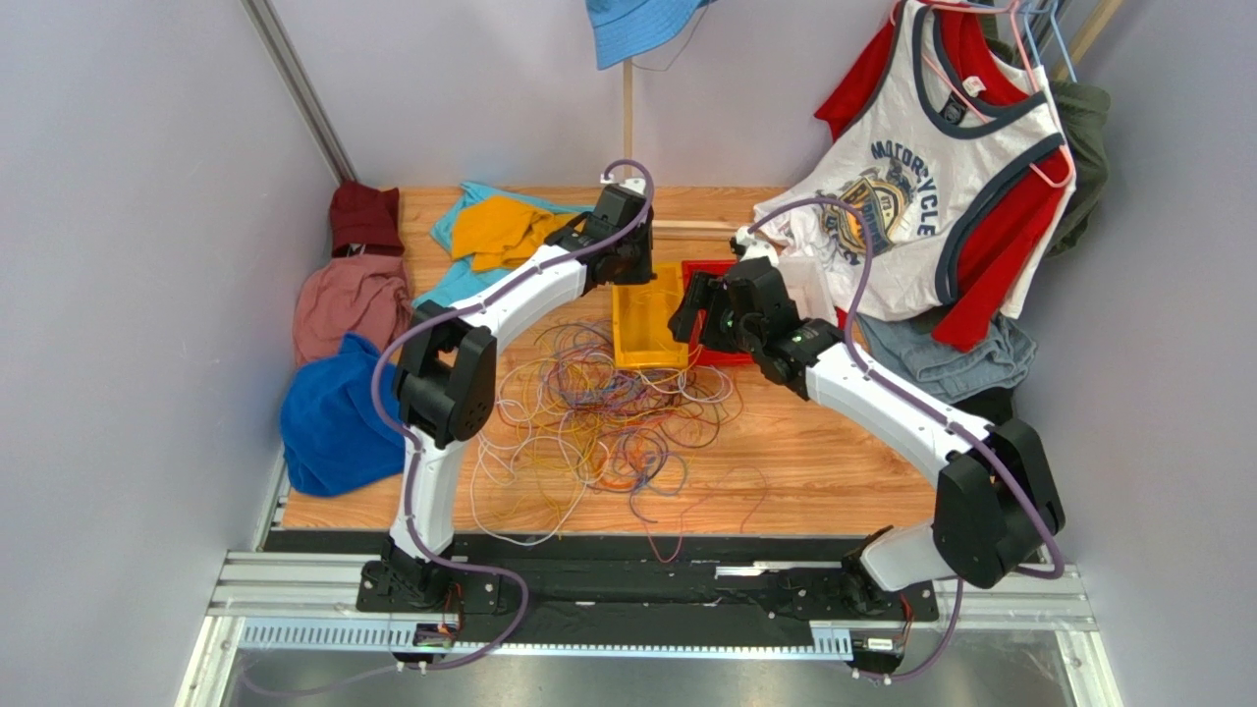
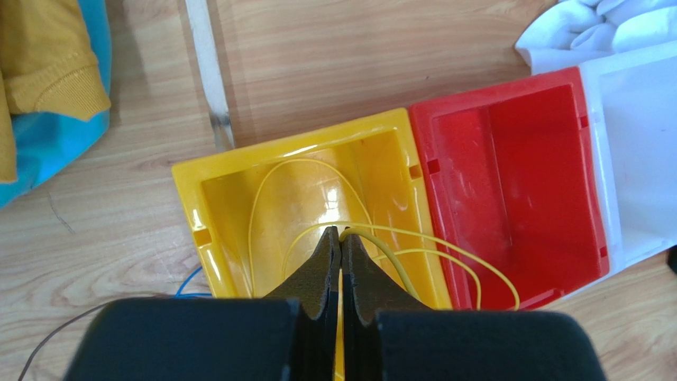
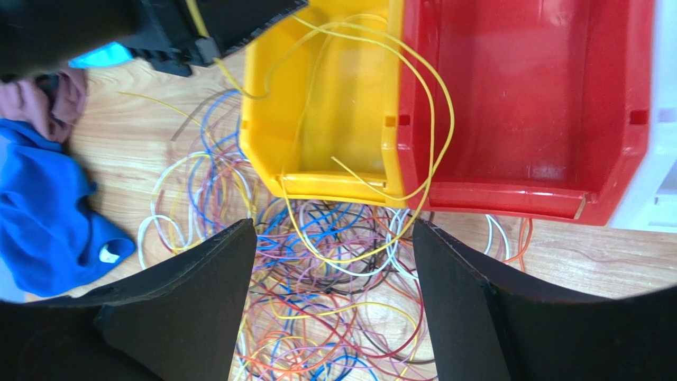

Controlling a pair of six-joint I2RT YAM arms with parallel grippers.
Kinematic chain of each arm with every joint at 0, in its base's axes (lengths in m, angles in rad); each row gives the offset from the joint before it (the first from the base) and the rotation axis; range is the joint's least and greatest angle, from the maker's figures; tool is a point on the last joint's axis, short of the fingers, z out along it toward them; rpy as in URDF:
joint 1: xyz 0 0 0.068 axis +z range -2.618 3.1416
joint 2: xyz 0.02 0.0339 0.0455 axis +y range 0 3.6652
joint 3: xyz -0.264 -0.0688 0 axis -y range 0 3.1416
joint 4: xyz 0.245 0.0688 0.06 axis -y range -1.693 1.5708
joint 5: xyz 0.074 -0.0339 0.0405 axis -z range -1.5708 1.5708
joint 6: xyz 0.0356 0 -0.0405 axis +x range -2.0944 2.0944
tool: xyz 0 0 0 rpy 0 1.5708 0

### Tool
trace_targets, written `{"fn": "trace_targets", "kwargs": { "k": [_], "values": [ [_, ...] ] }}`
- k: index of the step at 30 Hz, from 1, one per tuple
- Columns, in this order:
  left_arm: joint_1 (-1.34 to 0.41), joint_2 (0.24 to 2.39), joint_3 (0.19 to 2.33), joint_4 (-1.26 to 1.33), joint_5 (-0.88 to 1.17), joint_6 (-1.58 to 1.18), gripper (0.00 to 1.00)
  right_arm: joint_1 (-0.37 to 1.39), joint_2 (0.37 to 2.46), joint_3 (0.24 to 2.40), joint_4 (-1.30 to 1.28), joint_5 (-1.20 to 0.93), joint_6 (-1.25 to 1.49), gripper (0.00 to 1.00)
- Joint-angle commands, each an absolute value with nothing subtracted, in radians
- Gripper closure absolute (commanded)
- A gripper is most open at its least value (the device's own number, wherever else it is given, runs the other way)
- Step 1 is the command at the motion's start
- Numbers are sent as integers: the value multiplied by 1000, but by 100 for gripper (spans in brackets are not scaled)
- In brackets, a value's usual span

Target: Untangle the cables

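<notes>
Found left fingers (image 2: 334, 250) clenched on one thin yellow wire (image 2: 395, 259) above open yellow plastic bin (image 2: 238, 230). Found right fingers (image 1: 691, 321) spread, empty, over multicoloured cable tangle (image 1: 605, 420) heaped on wooden worktop (image 1: 826, 457). Judged barely begun; bulk left knotted.

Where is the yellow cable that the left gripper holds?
In the left wrist view, the yellow cable is pinched in the left gripper above the yellow bin; its loops reach over the rim of the red bin on the right.
</notes>
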State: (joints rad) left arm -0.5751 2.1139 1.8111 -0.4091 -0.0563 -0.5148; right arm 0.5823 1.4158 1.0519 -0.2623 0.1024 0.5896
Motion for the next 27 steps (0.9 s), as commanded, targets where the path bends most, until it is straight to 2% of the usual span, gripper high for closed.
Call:
{"fn": "trace_targets", "kwargs": {
  "k": [1,4,6,7,10,11,13,16,27],
  "values": [
    [-569,2132,1828,-420,-18,-520,100,588,1434,1046,-170,103,606,24],
    [-569,2140,1850,-451,-15,-517,98,586,1460,1064,-173,120,592,24],
    [-569,2129,1848,-456,-24,-509,78,586,1485,1078,-181,129,574,24],
    [-569,2112,1847,-465,-32,-506,58,587,1492,1091,-183,141,571,24],
    [-569,2073,1841,-480,-74,-494,36,572,1520,1109,-193,159,565,24],
    [-569,2063,1839,-483,-93,-492,34,568,1526,1109,-189,163,565,24],
    [-569,2030,1829,-486,-107,-483,29,554,1540,1109,-186,169,566,24],
    [-568,1988,1809,-488,-132,-480,26,532,1558,1104,-173,166,572,24],
    [-568,1925,1750,-465,-143,-480,26,494,1675,1118,-103,91,574,25]
  ]
}}
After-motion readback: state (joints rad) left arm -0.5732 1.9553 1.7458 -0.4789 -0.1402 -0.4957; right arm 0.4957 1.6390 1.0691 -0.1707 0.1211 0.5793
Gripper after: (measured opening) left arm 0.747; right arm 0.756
